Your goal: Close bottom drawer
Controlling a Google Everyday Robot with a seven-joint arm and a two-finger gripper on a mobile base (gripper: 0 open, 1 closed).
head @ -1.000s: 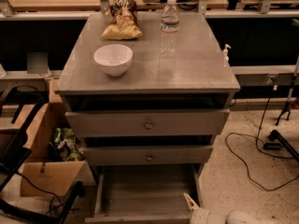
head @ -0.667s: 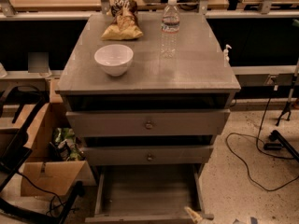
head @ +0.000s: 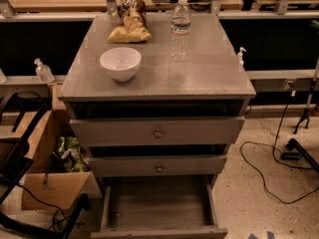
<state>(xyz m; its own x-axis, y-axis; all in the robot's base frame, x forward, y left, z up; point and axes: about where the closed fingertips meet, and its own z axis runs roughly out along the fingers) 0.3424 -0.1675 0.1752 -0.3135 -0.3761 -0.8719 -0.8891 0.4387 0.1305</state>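
Note:
The bottom drawer (head: 158,208) of the grey cabinet (head: 159,78) is pulled far out at the bottom of the camera view. It is a wide shallow grey tray, empty inside, and its thin front panel (head: 159,232) lies at the frame's lower edge. The two taller drawer fronts above it, each with a round brass knob (head: 158,133), stand slightly out from the cabinet. The gripper is out of view.
On the cabinet top stand a white bowl (head: 120,62), a water bottle (head: 181,28) and a chip bag (head: 130,20). An open cardboard box (head: 55,180) and black chair parts (head: 20,158) sit left. Cables (head: 271,168) lie on the floor right.
The pale gripper tip that showed at the bottom right, by the drawer's front corner, has dropped out of view. The drawers have not moved.

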